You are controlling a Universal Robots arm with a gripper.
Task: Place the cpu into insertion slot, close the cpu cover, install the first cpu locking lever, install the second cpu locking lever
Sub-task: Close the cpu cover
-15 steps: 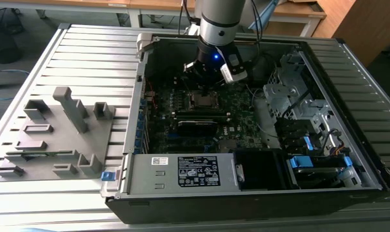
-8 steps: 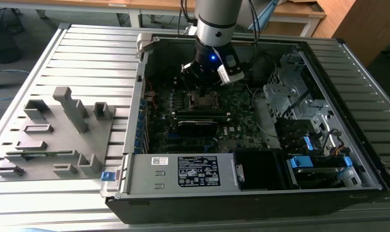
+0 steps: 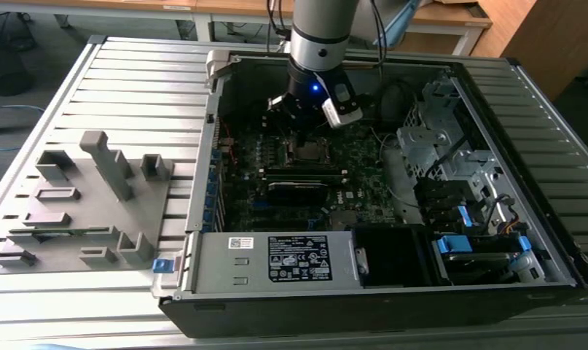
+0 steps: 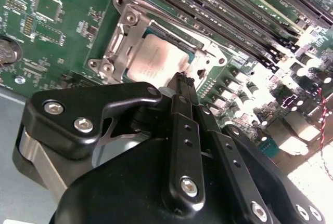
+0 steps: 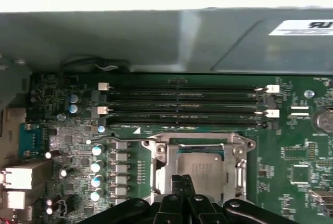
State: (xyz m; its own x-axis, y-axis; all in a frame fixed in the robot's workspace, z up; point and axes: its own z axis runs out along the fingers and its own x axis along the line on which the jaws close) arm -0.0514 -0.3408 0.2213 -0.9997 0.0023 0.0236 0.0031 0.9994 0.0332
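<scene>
The cpu [image 4: 154, 61], a dull silver square, lies in the insertion slot [image 3: 308, 152] on the green motherboard [image 3: 357, 171]. The silvery cpu cover [image 4: 120, 41] lies flat around it, framing the chip [image 5: 204, 165] through its window. My gripper [image 4: 183, 80] hangs just above one edge of the socket, with its black fingers [image 5: 177, 182] pressed together and nothing visible between them. In the exterior view the gripper [image 3: 304, 135] reaches down into the open computer case from the arm above. I cannot make out how the locking levers stand.
Long black memory slots [image 5: 182, 104] run beside the socket. A grey power supply box [image 3: 274, 259] sits at the case's near end, and a metal drive cage [image 3: 439, 146] on the exterior view's right. A grey fixture tray [image 3: 80, 204] lies outside the case on the exterior view's left.
</scene>
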